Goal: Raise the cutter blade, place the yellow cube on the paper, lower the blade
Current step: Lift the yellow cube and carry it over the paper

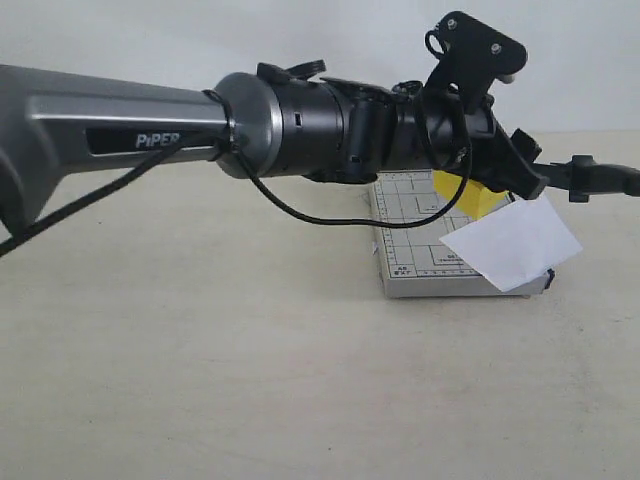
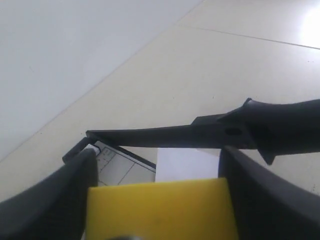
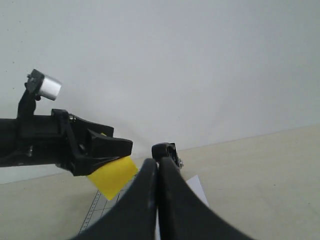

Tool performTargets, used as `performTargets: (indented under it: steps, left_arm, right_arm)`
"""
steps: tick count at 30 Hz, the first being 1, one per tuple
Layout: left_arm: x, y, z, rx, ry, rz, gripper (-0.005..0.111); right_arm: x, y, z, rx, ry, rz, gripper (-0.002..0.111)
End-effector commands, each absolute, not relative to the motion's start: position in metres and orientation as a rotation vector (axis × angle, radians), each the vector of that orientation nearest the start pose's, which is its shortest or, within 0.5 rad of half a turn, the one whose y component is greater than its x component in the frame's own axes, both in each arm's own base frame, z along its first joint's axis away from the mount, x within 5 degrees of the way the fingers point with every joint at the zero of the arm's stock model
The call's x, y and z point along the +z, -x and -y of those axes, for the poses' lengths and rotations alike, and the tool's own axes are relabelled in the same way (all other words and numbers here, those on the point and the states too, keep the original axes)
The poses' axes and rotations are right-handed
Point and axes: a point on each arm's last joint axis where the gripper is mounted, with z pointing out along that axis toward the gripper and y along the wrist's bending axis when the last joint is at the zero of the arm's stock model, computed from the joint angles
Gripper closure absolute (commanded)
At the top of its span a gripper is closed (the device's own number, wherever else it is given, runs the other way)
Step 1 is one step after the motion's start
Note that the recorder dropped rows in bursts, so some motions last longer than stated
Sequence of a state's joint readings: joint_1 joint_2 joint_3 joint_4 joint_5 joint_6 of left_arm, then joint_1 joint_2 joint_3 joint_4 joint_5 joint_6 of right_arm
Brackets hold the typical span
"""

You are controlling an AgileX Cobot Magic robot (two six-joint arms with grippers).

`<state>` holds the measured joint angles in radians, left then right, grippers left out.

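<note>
Exterior view: the left gripper point(image 1: 510, 172) reaches across from 9 o'clock and pinches the yellow cube point(image 1: 485, 203) in the air above the grey gridded cutter board point(image 1: 420, 258). The paper point(image 1: 512, 243) lies skewed on the board at 5 o'clock from the cube, one corner overhanging the edge. The raised cutter arm shows at 3 o'clock; the right gripper's grip is not readable here. Left wrist view: fingers clamp opposite faces of the cube, with the cutter blade point(image 2: 170, 136) raised and running across beyond it, clear of the paper and the board. Right wrist view: right fingers point(image 3: 145, 200) are pressed together with a black part at their tips, judged to be the blade held up. Handling, judged: the cube is rigid, light and smooth-faced, so the flat two-face pinch suits it, set down squarely. The paper is thin and light, easily shifted by a dragging touch.
</note>
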<state>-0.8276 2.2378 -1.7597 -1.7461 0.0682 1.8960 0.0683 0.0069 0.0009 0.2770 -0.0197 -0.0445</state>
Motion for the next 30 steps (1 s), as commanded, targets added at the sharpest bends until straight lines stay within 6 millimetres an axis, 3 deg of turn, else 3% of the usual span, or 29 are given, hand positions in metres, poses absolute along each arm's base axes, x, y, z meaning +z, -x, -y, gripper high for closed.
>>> performTargets:
  steps: [1,7,22,30]
  left_arm:
    - [0.198,-0.354,0.402,-0.533,-0.986,-1.745,0.102]
    - [0.178,-0.355,0.404,-0.531,-1.004,-1.778,0.102]
    - [0.171,-0.354,0.406,-0.544,-1.015,-1.786,0.102]
    - [0.155,-0.354,0.407,-0.537,-1.028,-1.814,0.102]
  right_arm:
    - [0.216,-0.056,-0.003,0.240,-0.124,-1.457,0.108]
    - [0.216,-0.056,-0.003,0.240,-0.124,-1.457,0.108]
    - [0.216,-0.056,-0.003,0.240,-0.124,-1.457,0.108]
    - [0.216,-0.056,-0.003,0.240,-0.124,-1.457,0.108]
